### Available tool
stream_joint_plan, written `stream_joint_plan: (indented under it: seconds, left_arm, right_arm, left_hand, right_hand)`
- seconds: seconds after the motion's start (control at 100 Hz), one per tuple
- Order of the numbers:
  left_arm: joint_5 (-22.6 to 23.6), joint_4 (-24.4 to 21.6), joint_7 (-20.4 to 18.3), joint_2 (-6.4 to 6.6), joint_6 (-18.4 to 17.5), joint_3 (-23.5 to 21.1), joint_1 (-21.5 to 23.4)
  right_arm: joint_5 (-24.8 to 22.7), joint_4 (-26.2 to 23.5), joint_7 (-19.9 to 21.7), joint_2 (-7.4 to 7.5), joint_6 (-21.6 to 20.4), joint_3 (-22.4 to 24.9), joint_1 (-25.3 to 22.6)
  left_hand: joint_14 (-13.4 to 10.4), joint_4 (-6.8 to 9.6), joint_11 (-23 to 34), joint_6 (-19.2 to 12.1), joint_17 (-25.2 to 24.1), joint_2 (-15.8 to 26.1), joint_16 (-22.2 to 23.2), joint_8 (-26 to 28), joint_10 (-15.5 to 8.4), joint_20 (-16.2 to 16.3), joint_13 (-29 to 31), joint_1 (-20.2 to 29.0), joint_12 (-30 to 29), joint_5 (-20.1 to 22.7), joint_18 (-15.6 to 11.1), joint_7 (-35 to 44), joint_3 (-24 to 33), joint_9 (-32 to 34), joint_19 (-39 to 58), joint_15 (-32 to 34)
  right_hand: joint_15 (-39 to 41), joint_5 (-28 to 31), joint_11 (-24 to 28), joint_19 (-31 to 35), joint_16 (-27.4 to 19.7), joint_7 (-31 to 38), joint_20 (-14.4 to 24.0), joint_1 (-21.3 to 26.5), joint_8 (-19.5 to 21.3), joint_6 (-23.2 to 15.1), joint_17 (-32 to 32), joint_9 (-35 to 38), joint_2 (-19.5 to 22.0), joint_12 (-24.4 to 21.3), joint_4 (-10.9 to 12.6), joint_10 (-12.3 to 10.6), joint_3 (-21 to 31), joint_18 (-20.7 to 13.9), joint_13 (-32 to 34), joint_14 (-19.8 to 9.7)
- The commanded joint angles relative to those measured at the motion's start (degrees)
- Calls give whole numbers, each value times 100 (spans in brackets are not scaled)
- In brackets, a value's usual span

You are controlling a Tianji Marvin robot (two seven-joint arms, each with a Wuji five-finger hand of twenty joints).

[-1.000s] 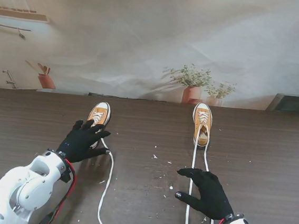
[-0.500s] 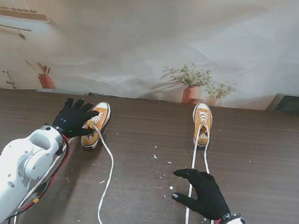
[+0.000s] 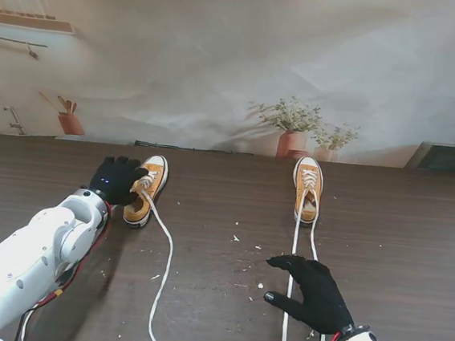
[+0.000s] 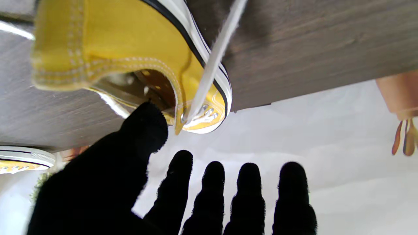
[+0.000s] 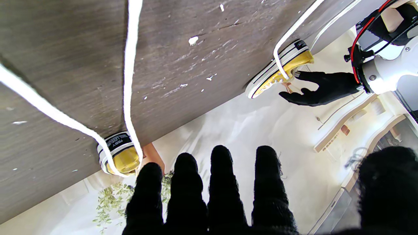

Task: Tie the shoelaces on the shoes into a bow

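The left hand (image 3: 115,180) is seen spread open, nothing gripped, right against the left shoe (image 3: 146,188) at the table's (image 3: 399,227) far side. Its lace (image 3: 165,269) is trailed loose toward me. Further right, the right shoe's (image 3: 307,187) laces (image 3: 292,257) are run past the right hand (image 3: 316,294), fingers splayed, nothing held.

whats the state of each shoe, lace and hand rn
left shoe: upright, untied
left shoe's lace: loose, trailing toward me
right shoe: upright, untied
right shoe's laces: two loose ends trailing toward me
left hand: open, beside left shoe
right hand: open, over the laces
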Motion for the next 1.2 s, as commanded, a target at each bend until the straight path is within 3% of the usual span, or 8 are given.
stream_joint_plan:
  seconds: [0.0,0.45,0.64,0.74,0.9,1.09,1.15,1.19]
  left_arm:
    - [40,-53,-258,-53,86,39,-38]
    - [-282,495,-293,-85,187,727,-509]
    - [-650,1018,155,-200,257,1217,-832]
    - [-833,1303,557,-295,303,1452,-971]
    - [-1102,1731,1016,-433,283,1810,-1196]
    - [-1340,2133,1364,-567,301,2186,-1370]
    - [-1387,2271,1483,-598,259,2300,-1422]
    - [-1442,2357,1593,-635,239,2349,-1443]
  right_arm:
    - [2,-33,63,5,16,17,-39]
    - [27,-76,-5,-12,100,15,-89]
    - [274,-147,168,-16,146,50,-145]
    - [227,-152,152,-15,178,70,-150]
    - [216,-146,191,-6,193,61,-130]
    - [178,-159,189,-5,191,76,-145]
    - [152,-163,148,-9,185,88,-157]
    - [138,-167,138,-10,186,97,-164]
  left_hand:
    - [120,-119,78,238,-329,-297,113,4,149,-4,141,-110,113,211,520,43,261,65,917,216]
    - [153,-204,127,-107,-85,-853,73,51,155,33,300,310,107,378,637,147,637,130,1525,313]
    - [151,-284,284,-1045,160,-857,82,403,46,178,588,674,129,696,617,832,792,476,2036,480]
    - [176,-265,396,-1353,414,-764,122,596,15,275,869,919,142,962,630,1236,924,781,2343,645]
    - [201,-179,545,-1534,680,-159,156,754,-31,377,1180,1414,168,1444,738,1637,874,1191,2670,824]
    - [150,-171,669,-1603,993,-237,158,862,-118,473,1494,1629,223,1953,679,2027,1768,1585,3069,982]
    - [165,-172,756,-1590,979,6,168,996,-139,456,1604,1727,264,2172,785,2399,2001,1766,3073,1043]
    - [182,-413,965,-1633,1105,-45,412,1186,-196,49,1914,1968,415,2396,977,3030,2247,2072,3260,1154]
  right_hand:
    - [-8,88,19,61,-15,1,-98,187,55,-24,-16,145,-1,59,125,14,1,-8,99,24]
    - [1,135,32,105,-12,15,-108,242,62,-7,16,176,4,65,125,29,-16,7,149,47]
    - [12,266,34,137,-8,44,-106,280,74,-2,48,242,-12,63,124,59,-26,14,188,67]
    - [7,584,39,148,-13,131,-112,392,114,-270,47,323,-90,62,114,34,-26,22,197,58]
    - [10,830,24,168,-17,148,-121,509,145,-455,61,397,-110,56,98,13,-64,17,224,58]
    - [8,1151,26,186,-24,225,-135,675,208,-677,67,451,-122,61,87,-6,-119,11,238,42]
    - [8,1432,46,194,-27,315,-140,757,253,-779,69,502,-176,70,83,-17,-143,11,249,46]
    - [8,1547,49,199,-30,339,-144,813,271,-842,69,513,-194,72,81,-13,-154,5,254,39]
